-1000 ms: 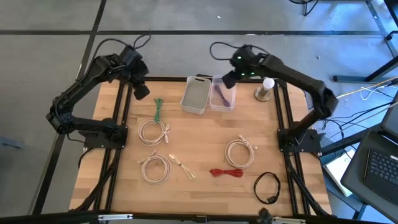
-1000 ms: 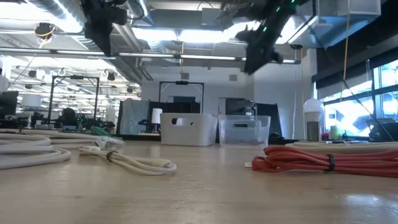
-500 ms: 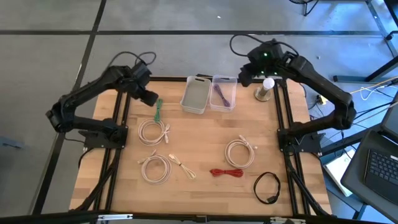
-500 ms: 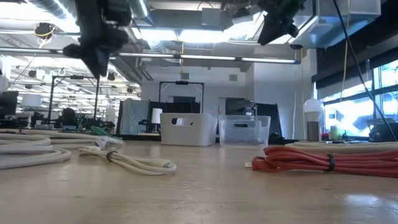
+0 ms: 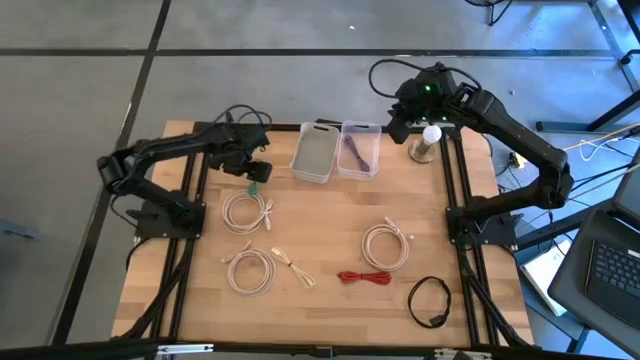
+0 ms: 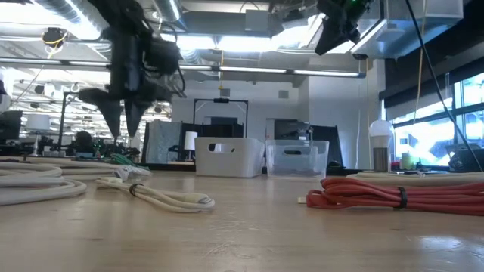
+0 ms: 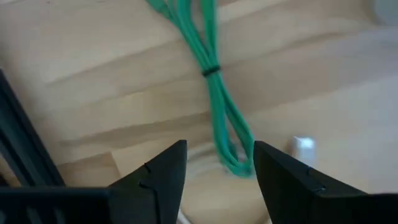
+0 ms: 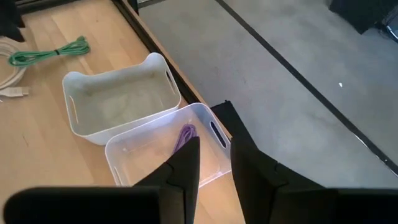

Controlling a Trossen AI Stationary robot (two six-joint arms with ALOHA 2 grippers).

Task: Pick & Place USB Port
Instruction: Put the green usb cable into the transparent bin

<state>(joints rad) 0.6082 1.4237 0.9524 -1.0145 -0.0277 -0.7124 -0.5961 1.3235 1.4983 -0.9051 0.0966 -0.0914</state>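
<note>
A green cable bundle [image 5: 254, 181] lies flat on the wooden table, left of a white bin [image 5: 314, 155]; it also shows in the left wrist view [image 7: 214, 93]. My left gripper [image 5: 256, 169] hangs open just above the bundle's near end [image 7: 233, 158], one finger on either side, touching nothing. My right gripper [image 5: 398, 127] is high above the table's far right, beside the clear bin [image 5: 372, 160], with a narrow gap between its fingers and nothing in them. A purple cable [image 8: 185, 137] lies in the clear bin.
Three white cable coils [image 5: 247, 211] [image 5: 250, 270] [image 5: 387, 245], a red cable [image 5: 364, 277] and a black cable [image 5: 430, 300] lie on the table. A white plug [image 7: 303, 144] lies next to the green bundle's end. A small white-topped lamp [image 5: 428, 143] stands far right.
My left gripper has come down and toward the table's right and near side, from high at the far left to just above the green cable. My right gripper has gone from over the clear bin toward the table's right edge, then kept still.
</note>
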